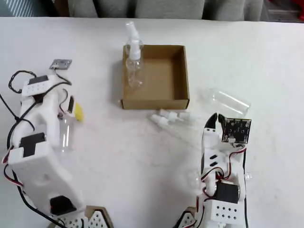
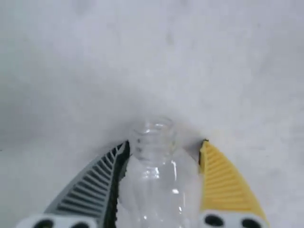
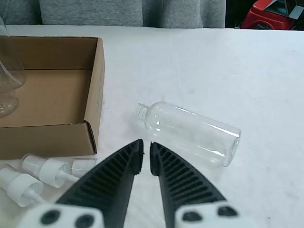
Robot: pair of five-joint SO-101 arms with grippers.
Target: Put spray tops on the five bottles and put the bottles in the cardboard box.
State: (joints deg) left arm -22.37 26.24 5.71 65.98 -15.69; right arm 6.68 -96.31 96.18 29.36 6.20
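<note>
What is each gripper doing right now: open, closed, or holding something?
Left gripper: closed on an uncapped clear bottle.
Right gripper: closed, holding nothing.

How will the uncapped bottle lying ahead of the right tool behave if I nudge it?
The lying bottle is a smooth cylinder on the flat table, so it will probably roll when nudged. It looks empty, so likely light and quick to skid. Its glossy wall may slip in the right tool.
</note>
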